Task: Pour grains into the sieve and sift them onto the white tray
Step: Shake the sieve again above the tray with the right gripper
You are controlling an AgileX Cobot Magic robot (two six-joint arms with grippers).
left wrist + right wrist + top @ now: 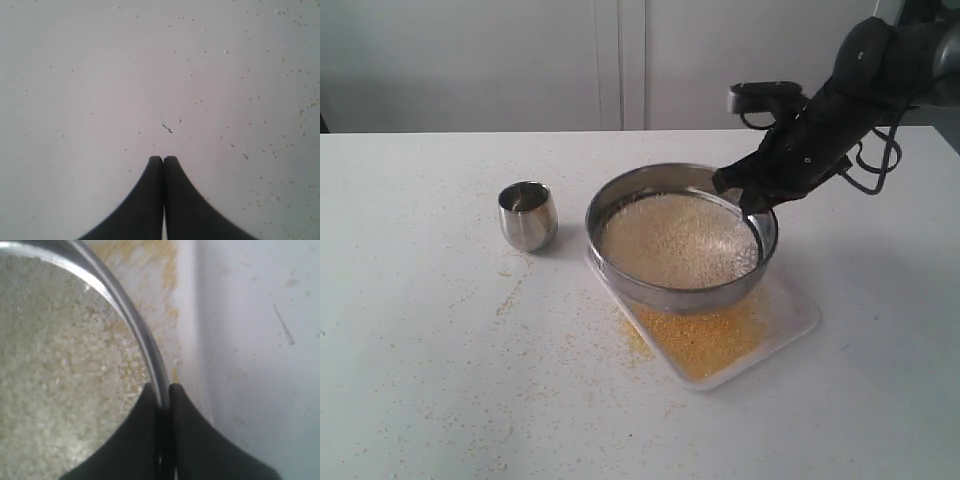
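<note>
The round steel-rimmed sieve hangs tilted over the white tray, holding pale coarse grains on its mesh. Fine yellow meal lies spread on the tray beneath it. My right gripper is shut on the sieve's far right rim; in the right wrist view the steel rim runs between the black fingers, with pale grains inside and the tray's edge outside. My left gripper is shut, empty, over bare table; it does not show in the exterior view.
A small rounded steel cup stands upright on the table left of the sieve. Yellow specks are scattered on the white tabletop around the tray and cup. A pale wall runs behind the table.
</note>
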